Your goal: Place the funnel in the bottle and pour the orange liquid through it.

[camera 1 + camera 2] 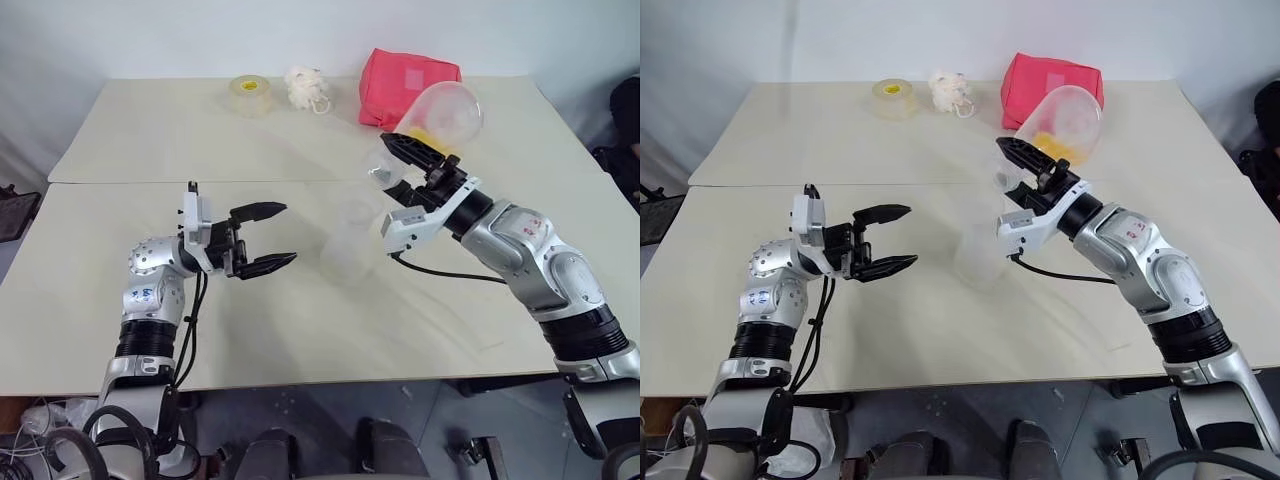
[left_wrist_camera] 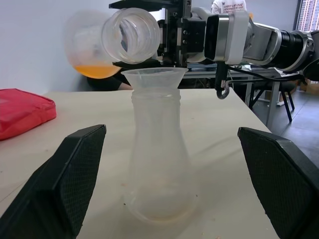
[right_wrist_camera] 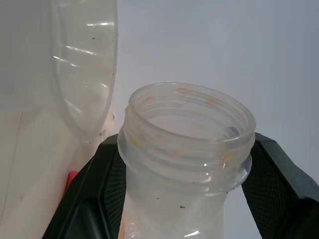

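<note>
The flask's (image 3: 184,164) round body is cut off in the right wrist view; the funnel (image 3: 84,64) is partly cropped there too.

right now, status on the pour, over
Left gripper open, empty, beside the bottle. Right gripper shut on flask, tipped mouth-first over the funnel seated in bottle. Orange liquid not yet pouring. Nothing blocking.

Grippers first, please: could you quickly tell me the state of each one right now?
Left gripper: open, holding nothing, beside the bottle.
Right gripper: shut on the neck of the round flask of orange liquid, tilted above the funnel.
</note>
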